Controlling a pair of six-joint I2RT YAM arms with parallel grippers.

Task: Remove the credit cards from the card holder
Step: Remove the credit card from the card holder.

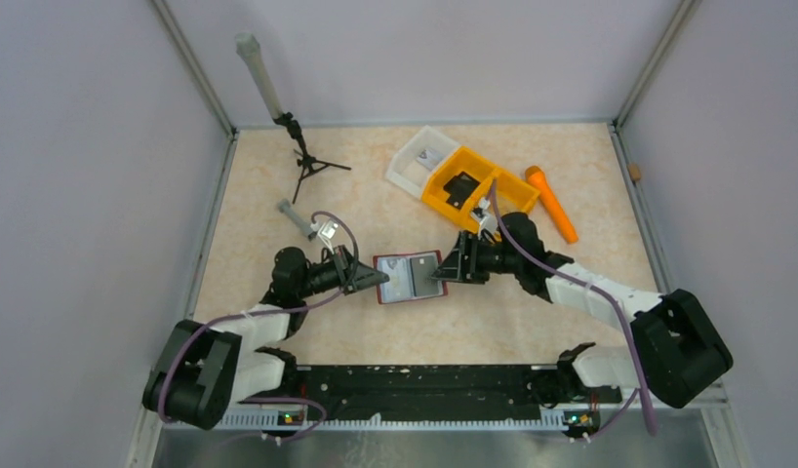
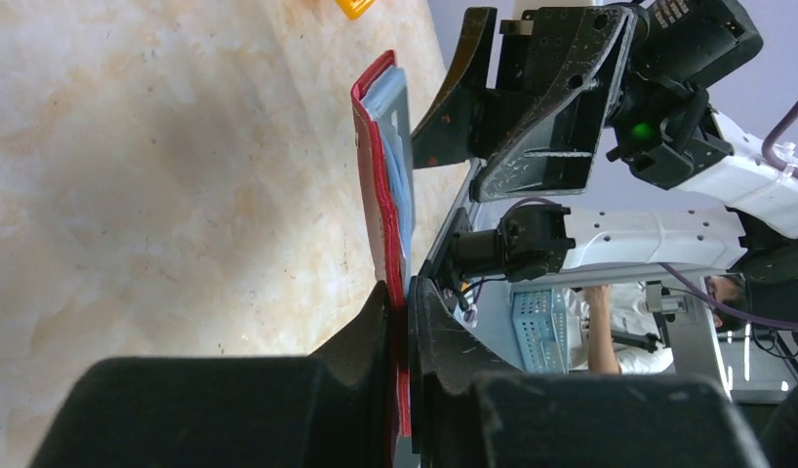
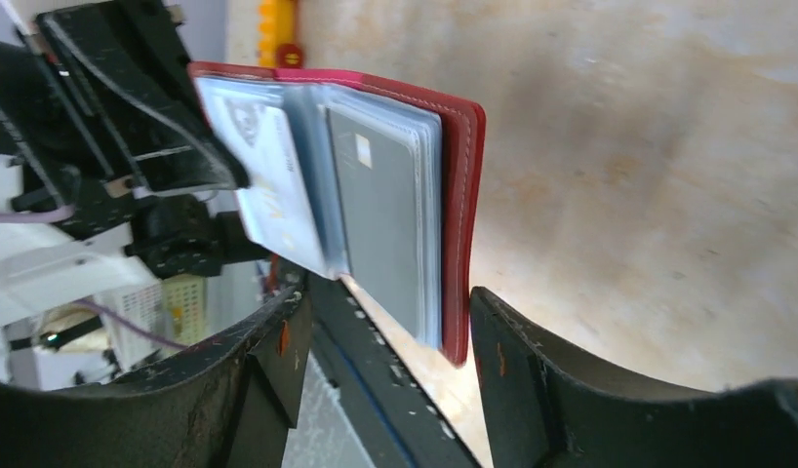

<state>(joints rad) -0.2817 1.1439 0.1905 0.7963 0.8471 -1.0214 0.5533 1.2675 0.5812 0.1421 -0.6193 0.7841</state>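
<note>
Just on the arm-base side of the orange tray [image 1: 517, 185], the card holder [image 1: 410, 280] is held open, its long axis running gripper to gripper: the end farther from the tray is pinched by the closed left gripper [image 2: 407, 292], while the nearer end lies between the parted fingers of the right gripper [image 3: 387, 297]. The credit cards [image 3: 376, 224] are seated in its sleeves (a grey one uppermost on the tray-side leaf), so the right arm is judged better placed to draw one out. No brand or lettering can be read.

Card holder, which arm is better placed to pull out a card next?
Right. The left hand clamps the card holder, steadying it; the open right hand straddles the edge with the grey card.
</note>
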